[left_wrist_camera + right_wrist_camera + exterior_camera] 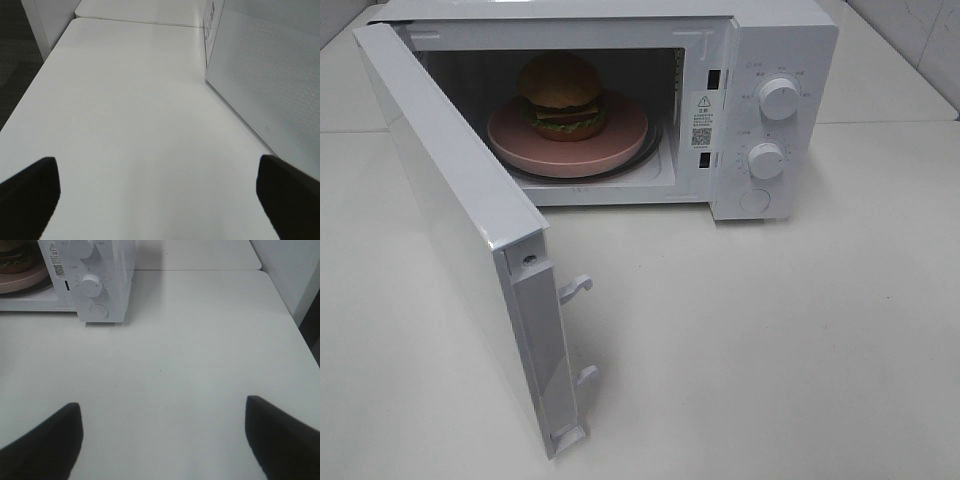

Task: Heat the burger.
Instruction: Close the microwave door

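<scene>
A burger (560, 95) sits on a pink plate (620, 140) inside the white microwave (775, 40), whose door (450, 210) stands wide open toward the front left. The plate's edge shows in the right wrist view (20, 282), with the burger's edge (12, 262) above it. Neither gripper shows in the exterior high view. My left gripper (157, 200) is open and empty over bare table beside the door's outer face (270, 75). My right gripper (162, 440) is open and empty over the table, in front of the microwave's control panel (92, 285).
The microwave has two knobs (778, 97) (766, 160) and a round button (754, 201) on its right panel. Door latches (575, 288) stick out from the door's edge. The white table (770, 350) extends in front; its edge and dark floor (15, 60) show in the left wrist view.
</scene>
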Controlling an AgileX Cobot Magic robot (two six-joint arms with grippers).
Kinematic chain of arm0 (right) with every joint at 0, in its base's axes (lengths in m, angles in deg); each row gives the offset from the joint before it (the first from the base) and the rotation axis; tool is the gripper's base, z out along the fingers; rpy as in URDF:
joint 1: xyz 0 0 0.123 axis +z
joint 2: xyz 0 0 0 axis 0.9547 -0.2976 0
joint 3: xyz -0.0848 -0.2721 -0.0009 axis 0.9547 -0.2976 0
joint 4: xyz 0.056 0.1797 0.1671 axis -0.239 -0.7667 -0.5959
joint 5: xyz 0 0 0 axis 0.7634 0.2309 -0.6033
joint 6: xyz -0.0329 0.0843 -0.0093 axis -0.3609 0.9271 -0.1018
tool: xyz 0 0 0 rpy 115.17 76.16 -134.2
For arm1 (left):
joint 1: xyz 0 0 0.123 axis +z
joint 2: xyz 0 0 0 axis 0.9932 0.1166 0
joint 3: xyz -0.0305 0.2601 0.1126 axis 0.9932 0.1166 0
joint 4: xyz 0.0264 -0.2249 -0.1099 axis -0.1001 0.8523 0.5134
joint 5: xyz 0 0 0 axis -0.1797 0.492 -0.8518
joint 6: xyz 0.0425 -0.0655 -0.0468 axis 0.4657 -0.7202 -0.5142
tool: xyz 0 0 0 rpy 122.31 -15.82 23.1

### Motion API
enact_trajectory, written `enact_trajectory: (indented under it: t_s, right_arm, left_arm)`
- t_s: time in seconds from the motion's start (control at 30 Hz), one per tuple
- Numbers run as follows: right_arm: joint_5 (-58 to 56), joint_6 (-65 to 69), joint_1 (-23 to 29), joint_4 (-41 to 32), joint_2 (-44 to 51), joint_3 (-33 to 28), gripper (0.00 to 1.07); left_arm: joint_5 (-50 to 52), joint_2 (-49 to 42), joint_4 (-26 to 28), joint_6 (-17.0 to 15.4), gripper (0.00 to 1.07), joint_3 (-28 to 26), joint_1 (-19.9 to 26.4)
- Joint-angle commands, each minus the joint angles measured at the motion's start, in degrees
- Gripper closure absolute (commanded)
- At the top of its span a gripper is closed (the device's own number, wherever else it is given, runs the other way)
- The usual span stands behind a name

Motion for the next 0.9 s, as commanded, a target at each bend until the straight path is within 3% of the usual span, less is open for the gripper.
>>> enact_trajectory:
  t_s: [0.03, 0.1, 0.47, 0.67, 0.8, 0.83, 0.9]
  right_arm:
    - [0.29, -1.26, -0.11, -0.8, 1.49, -0.06, 0.14]
    - [0.29, -3.67, -0.11, -2.58, 1.55, -0.06, 0.07]
    - [0.29, -4.58, -0.11, -3.44, 1.55, -0.06, 0.07]
    - [0.34, -4.64, -0.11, -3.5, 1.55, -0.06, 0.19]
    - [0.34, -4.64, -0.11, -3.5, 1.55, -0.06, 0.32]
    - [0.34, -4.64, -0.11, -3.5, 1.55, -0.06, 0.4]
    - [0.34, -4.64, -0.11, -3.5, 1.55, -0.06, 0.43]
  left_arm:
    - [0.52, -0.74, 0.4, 0.0, 0.07, -0.06, -0.4]
    - [0.52, -0.57, 0.4, 0.0, 0.07, -0.06, -0.4]
    - [0.52, -0.52, 0.4, 0.0, 0.07, -0.06, -0.4]
    - [0.52, -0.52, 0.4, 0.0, 0.07, -0.06, -0.4]
    - [0.52, -0.52, 0.4, 0.0, 0.07, -0.06, -0.4]
    - [0.52, -0.52, 0.4, 0.0, 0.07, -0.06, -0.4]
    - [0.52, -0.52, 0.4, 0.0, 0.07, -0.06, -0.4]
